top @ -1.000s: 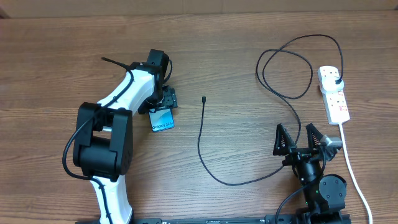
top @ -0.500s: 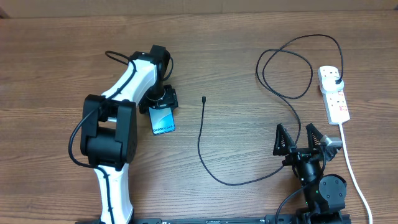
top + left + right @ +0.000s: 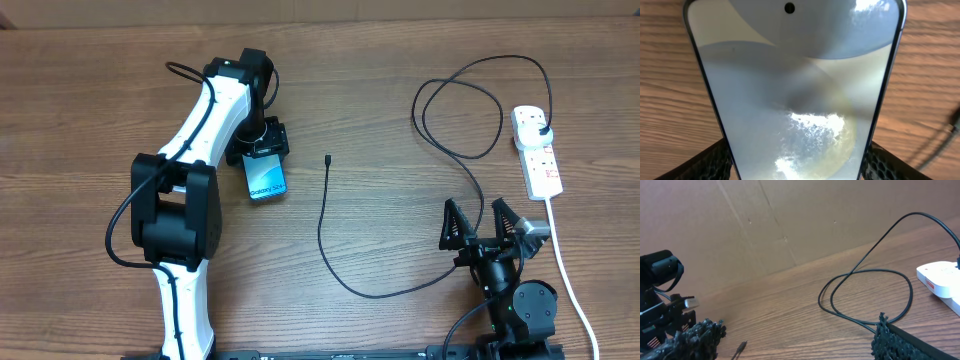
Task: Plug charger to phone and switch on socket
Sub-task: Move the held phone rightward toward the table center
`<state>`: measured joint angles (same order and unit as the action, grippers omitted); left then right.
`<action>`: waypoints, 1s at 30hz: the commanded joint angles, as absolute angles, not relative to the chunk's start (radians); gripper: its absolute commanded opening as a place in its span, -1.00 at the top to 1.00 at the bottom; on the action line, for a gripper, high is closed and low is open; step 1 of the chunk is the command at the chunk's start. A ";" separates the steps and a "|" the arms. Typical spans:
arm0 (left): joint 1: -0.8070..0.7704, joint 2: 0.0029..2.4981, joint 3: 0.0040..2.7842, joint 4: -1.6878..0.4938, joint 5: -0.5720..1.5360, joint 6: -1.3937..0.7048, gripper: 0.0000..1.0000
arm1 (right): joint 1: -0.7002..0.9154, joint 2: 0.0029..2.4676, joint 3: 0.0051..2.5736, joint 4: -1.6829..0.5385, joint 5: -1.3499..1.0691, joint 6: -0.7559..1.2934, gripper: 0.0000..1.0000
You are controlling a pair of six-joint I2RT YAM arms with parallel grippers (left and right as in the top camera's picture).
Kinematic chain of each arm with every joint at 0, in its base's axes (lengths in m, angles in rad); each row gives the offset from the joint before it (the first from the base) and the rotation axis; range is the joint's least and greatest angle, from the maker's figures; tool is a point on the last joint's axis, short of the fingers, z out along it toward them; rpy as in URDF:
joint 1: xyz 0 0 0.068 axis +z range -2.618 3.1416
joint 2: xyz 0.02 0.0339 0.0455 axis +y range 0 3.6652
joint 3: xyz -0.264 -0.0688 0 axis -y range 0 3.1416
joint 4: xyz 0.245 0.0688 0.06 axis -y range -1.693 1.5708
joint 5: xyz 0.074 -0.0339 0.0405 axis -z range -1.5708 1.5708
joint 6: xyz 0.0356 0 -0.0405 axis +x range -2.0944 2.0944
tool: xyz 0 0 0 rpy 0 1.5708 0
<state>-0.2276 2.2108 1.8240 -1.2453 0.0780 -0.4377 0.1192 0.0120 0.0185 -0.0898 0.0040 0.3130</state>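
The phone is held just above the table left of centre, its light-blue screen up; my left gripper is shut on its far end. In the left wrist view the phone fills the frame between the two black fingers. The charger is a thin black cable with its connector tip lying free right of the phone and its plug in the white socket at the far right. My right gripper is open and empty near the front edge; the cable's loop and tip show in its view.
The socket's thick white cord runs from the strip toward the front edge, just right of the right arm. The black cable makes a large loop at the back right. A brown cardboard wall stands behind the table.
My left gripper has lifted the phone off the table: it now points more straight toward the front and sits slightly farther right. The left arm has straightened. The right arm has not moved.
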 commanded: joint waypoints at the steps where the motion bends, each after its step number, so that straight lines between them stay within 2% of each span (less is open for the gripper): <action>1: -0.230 2.203 1.876 -1.253 0.229 -0.434 -0.51 | 0.117 0.010 0.008 -0.083 0.006 0.305 -1.00; 6: -0.230 2.203 1.876 -1.250 0.448 -0.434 -0.57 | 0.117 0.010 0.008 -0.083 0.006 0.306 -1.00; 14: -0.230 2.203 1.876 -1.263 0.649 -0.434 -0.47 | 0.117 0.010 0.008 -0.083 0.006 0.306 -1.00; 20: -0.230 2.203 1.876 -1.264 0.673 -0.434 -0.47 | 0.117 0.010 0.008 -0.083 0.006 0.306 -1.00; 23: -0.230 2.203 1.876 -1.267 0.673 -0.434 -0.22 | 0.117 0.010 0.008 -0.083 0.006 0.306 -1.00; 24: -0.230 2.203 1.876 -1.279 0.674 -0.434 -0.23 | 0.117 0.010 0.008 -0.083 0.006 0.306 -1.00; 26: -0.230 2.203 1.876 -1.303 0.673 -0.434 -0.39 | 0.117 0.010 0.008 -0.083 0.006 0.306 -1.00; 30: -0.230 2.203 1.876 -1.331 0.680 -0.435 -0.39 | 0.117 0.010 0.008 -0.083 0.006 0.306 -1.00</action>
<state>-0.2276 2.2108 1.8431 -1.3216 0.6296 -0.4381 0.1192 0.0120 0.0185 -0.0895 0.0040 0.3134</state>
